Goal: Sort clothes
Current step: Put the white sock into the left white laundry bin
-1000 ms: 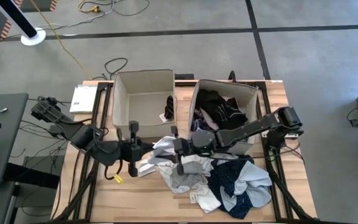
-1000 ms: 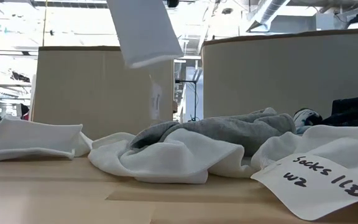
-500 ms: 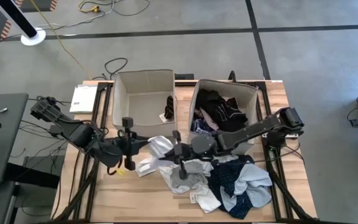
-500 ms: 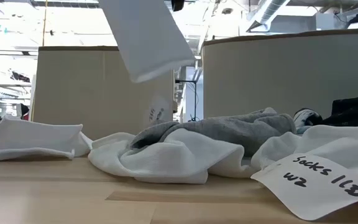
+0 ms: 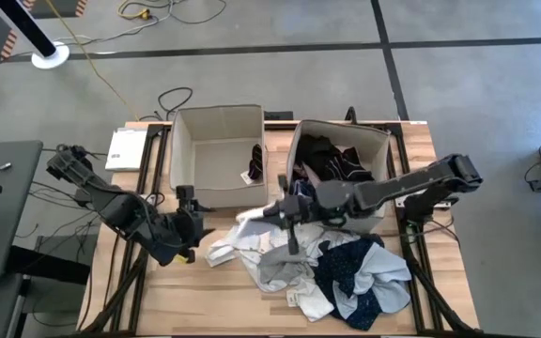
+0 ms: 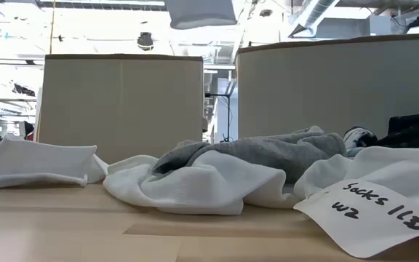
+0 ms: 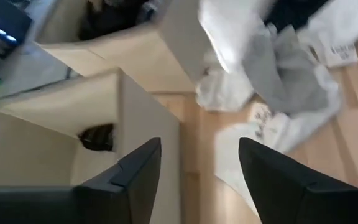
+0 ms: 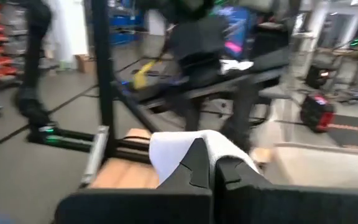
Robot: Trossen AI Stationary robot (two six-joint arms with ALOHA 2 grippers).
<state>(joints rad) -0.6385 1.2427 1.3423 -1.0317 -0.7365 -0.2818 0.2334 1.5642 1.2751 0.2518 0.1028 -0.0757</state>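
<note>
Wooden tabletop (image 5: 158,300) on a grey floor, two beige boxes at its far side.

Left box (image 5: 216,145): one dark item (image 5: 255,160) against its right wall; the left wrist view shows it too, blurred, kind not readable.

Right box (image 5: 341,160): dark clothes, partly masked by the right arm in the high view.

Pile (image 5: 332,272): white, grey and navy dotted clothes on the tabletop before the boxes. The low view gives only its near edge, white sock (image 6: 195,185) under grey cloth (image 6: 268,153), plus a handwritten tag (image 6: 369,207) cut by the frame edge.

Right tool (image 5: 272,210): above the tabletop between the boxes' front edges, fingers together, clamped on a white sock (image 5: 252,217). The right wrist view shows the grip; the low view shows only the sock's lower end (image 6: 200,12), cut off at the frame top.

Left tool (image 5: 188,202): near the left box's front wall, fingers (image 7: 135,171) apart, nothing between them; the high view cannot settle this.
</note>
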